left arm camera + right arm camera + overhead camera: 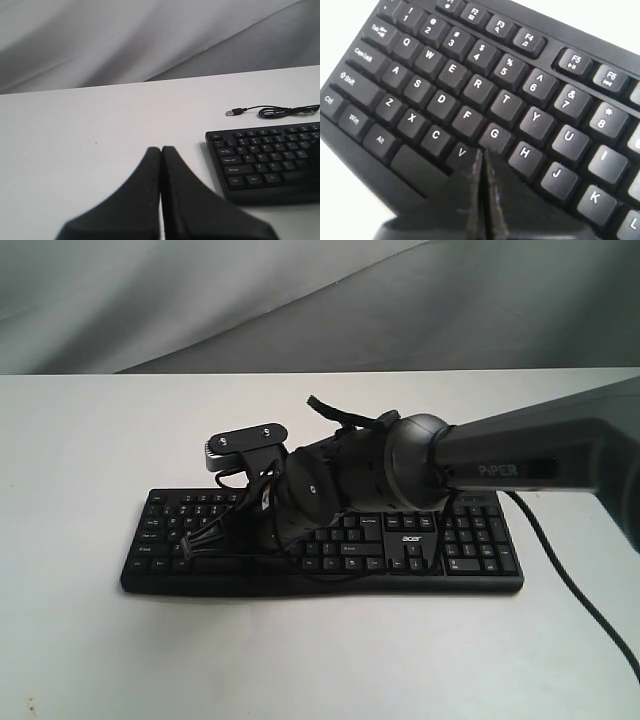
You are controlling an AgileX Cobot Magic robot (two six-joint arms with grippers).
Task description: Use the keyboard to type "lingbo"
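Note:
The black keyboard (455, 540) lies flat on the white table, with an acer logo near its arrow keys. My right arm reaches across from the right and covers the keyboard's middle. In the right wrist view my right gripper (481, 151) is shut, its tips low over the keyboard (470, 85), between the V key (461, 152) and the G key (494, 133), over the spot where the B key lies hidden. My left gripper (161, 149) is shut and empty, above bare table to the left of the keyboard (265, 160). The left gripper is out of the exterior view.
The keyboard's thin black cable (272, 111) lies coiled on the table behind it, its USB plug (231, 112) loose. A black cable (580, 600) trails over the table at the right. Grey cloth (200, 300) hangs behind the white table (100, 640).

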